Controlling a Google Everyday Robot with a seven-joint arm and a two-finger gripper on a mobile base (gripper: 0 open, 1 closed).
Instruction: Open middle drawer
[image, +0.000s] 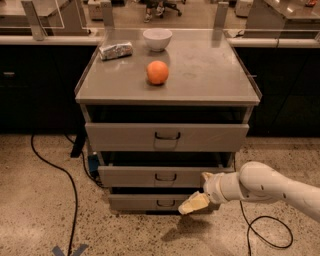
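Note:
The middle drawer (165, 176) is a grey metal front with a small dark loop handle, between a larger drawer (166, 137) above and a smaller drawer (150, 201) below. It stands slightly out from the cabinet, with a dark gap above it. My gripper (196, 201) is low at the right, in front of the bottom drawer's right end, just below and to the right of the middle drawer's handle. My white arm (265, 186) comes in from the right.
On the cabinet top (210, 75) are an orange (157, 72), a white bowl (157, 39) and a foil packet (116, 50). Black cables lie on the speckled floor at the left (65, 175) and right (270, 235). Dark counters stand behind.

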